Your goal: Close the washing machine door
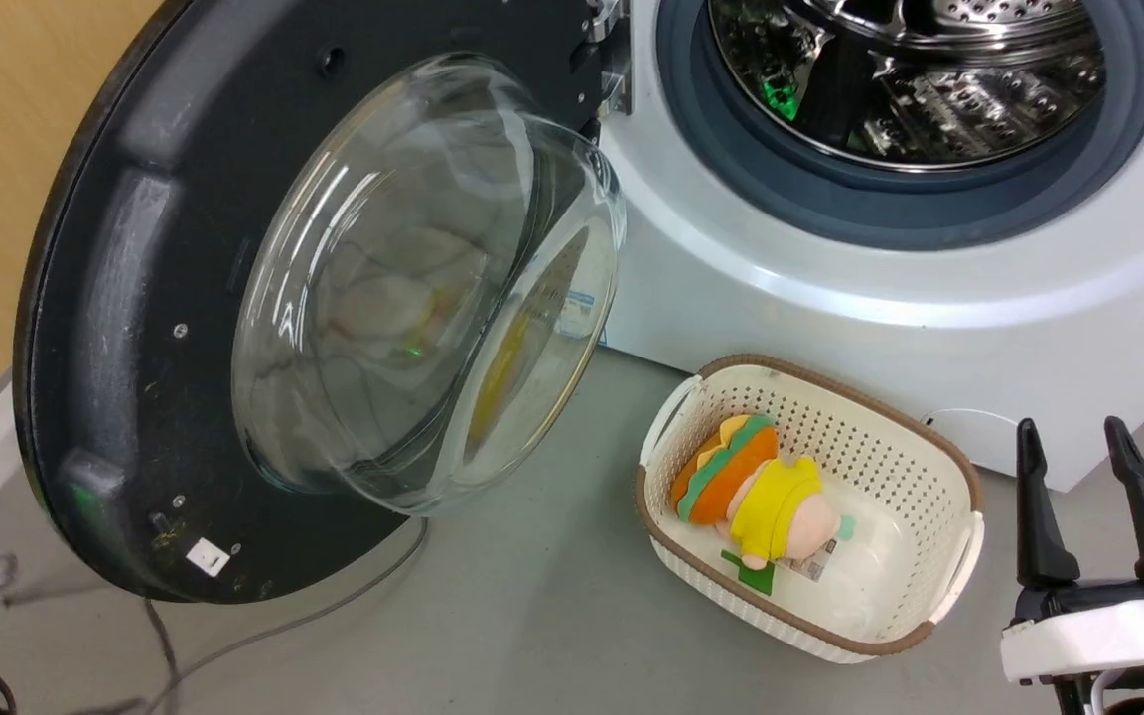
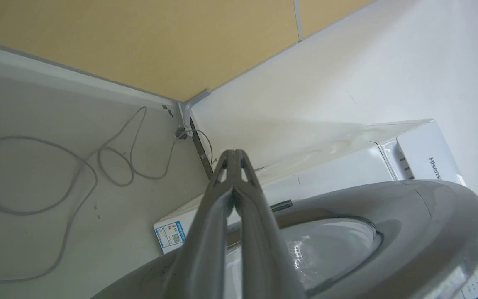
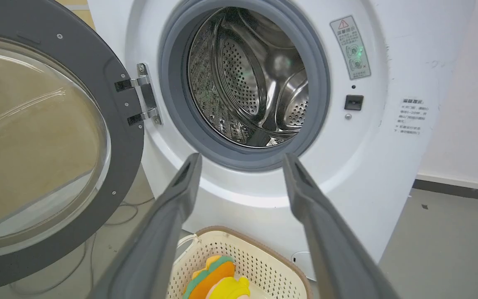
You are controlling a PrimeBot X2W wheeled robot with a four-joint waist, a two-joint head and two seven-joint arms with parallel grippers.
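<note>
Open washing machine door (image 1: 334, 298) (very wide)

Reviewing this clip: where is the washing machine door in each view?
Head view: the washing machine door takes the left half, glass bulging out.
Left wrist view: lower right, behind the shut left end effector.
Right wrist view: left edge, swung open.
Shared landmark: the white washing machine.

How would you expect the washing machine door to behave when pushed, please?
The washing machine door will probably swing as one rigid piece about its metal hinge. The bulging glass bowl suggests some weight. Its smooth outer face might let the shut left tool slide.
</note>
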